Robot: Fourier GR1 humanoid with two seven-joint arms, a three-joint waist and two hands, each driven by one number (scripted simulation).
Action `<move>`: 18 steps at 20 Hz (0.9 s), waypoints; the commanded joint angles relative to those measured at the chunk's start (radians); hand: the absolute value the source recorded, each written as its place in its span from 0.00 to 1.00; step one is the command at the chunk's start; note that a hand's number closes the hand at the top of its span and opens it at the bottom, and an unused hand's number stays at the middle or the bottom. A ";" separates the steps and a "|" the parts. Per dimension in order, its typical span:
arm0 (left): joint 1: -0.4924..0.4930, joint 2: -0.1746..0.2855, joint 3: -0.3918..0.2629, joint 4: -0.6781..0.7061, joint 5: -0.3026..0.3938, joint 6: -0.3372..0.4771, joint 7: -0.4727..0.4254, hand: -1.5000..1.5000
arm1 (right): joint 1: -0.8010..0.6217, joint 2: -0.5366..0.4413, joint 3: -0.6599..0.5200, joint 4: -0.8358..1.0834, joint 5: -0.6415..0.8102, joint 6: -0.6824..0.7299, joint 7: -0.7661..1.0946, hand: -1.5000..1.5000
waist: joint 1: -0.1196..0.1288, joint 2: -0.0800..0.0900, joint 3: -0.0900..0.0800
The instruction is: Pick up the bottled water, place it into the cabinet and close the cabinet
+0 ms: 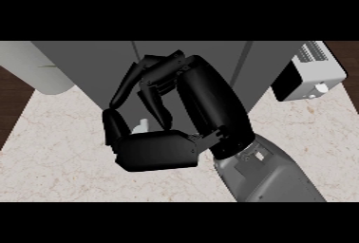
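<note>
Countertop (63, 156) of pale veined stone filled the lower view, with the grey cabinet (84, 61) standing at its far edge; whether its doors were open could not be told. The right hand (157, 149) hung in front of the cabinet, its fingers curled in toward the thumb and holding no bottle; a pale sliver of the cabinet door's handle showed in the gap. A white appliance (312, 71) stood at the right and a pale rounded object (35, 66) at the left. By my judgement the bottle was already placed inside, while shutting the cabinet remained. No brand, label or writing could be read
</note>
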 commanded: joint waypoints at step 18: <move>-0.048 -0.002 0.075 0.031 0.047 -0.069 0.076 1.00 | -0.160 -0.021 -0.219 0.606 -0.030 0.160 -0.274 1.00 | 0.013 0.015 0.000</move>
